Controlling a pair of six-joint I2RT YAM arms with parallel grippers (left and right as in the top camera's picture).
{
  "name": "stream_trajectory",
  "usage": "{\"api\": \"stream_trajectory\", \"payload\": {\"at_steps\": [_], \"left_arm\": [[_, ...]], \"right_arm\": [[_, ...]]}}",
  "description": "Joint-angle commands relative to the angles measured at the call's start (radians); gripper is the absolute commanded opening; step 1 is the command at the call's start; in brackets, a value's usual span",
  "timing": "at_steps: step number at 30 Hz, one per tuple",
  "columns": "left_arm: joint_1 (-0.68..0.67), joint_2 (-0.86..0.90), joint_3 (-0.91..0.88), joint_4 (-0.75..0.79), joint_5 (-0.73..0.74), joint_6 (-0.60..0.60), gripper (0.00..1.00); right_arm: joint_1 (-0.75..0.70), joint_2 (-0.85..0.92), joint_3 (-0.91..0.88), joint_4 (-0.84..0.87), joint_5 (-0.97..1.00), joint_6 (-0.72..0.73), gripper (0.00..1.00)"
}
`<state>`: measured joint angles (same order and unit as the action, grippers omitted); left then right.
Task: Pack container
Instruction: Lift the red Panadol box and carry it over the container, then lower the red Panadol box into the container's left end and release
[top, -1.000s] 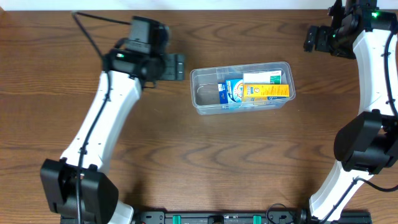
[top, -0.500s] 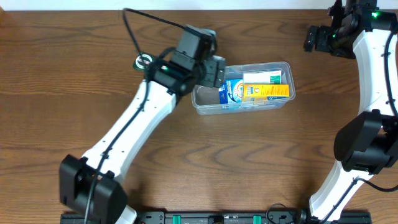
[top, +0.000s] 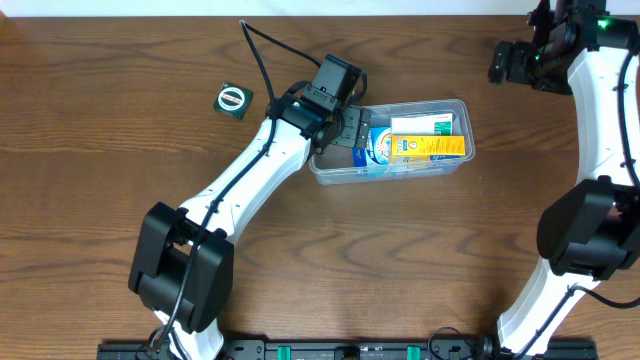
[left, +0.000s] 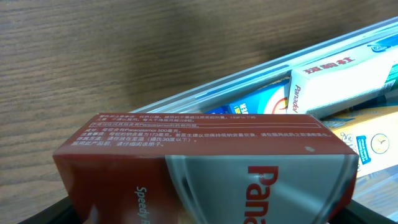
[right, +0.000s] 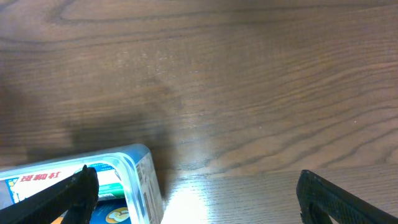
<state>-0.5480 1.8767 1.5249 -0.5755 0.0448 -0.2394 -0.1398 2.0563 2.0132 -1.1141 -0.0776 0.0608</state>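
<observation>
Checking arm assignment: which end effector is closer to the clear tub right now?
Left. The left end effector is over the left end of the tub, holding a red box. The right end effector sits open beyond the tub's right end, well apart.

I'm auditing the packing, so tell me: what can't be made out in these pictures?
The red box: the left wrist view's bottom edge cuts off its name; overhead, the left hand holding it hides it.
Left end of the container: covered by the left arm overhead.
On the table, a small dark green item: too small overhead to identify.
The packed boxes: labels too small overhead, partly blocked by the red box in the left wrist view.
</observation>
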Motion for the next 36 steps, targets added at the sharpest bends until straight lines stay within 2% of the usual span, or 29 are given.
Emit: {"api": "stream_trajectory", "payload": {"at_steps": [1, 12, 22, 36], "left_arm": [[0.000, 0.013, 0.019, 0.001, -0.019, -0.027, 0.88], [-0.034, 0.071, 0.019, -0.010, -0.021, -0.106, 0.87], [-0.049, 0.080, 0.019, -0.077, -0.144, -0.183, 0.87], [-0.049, 0.095, 0.017, -0.090, -0.162, -0.253, 0.87]], "right_arm": [[0.003, -0.001, 0.014, -0.001, -0.001, 0.013, 0.99], [0.003, -0.001, 0.014, -0.001, -0.001, 0.013, 0.99], [0.003, -0.001, 0.014, -0.001, -0.001, 0.013, 0.99], [0.003, -0.001, 0.014, -0.001, -0.001, 0.013, 0.99]]}}
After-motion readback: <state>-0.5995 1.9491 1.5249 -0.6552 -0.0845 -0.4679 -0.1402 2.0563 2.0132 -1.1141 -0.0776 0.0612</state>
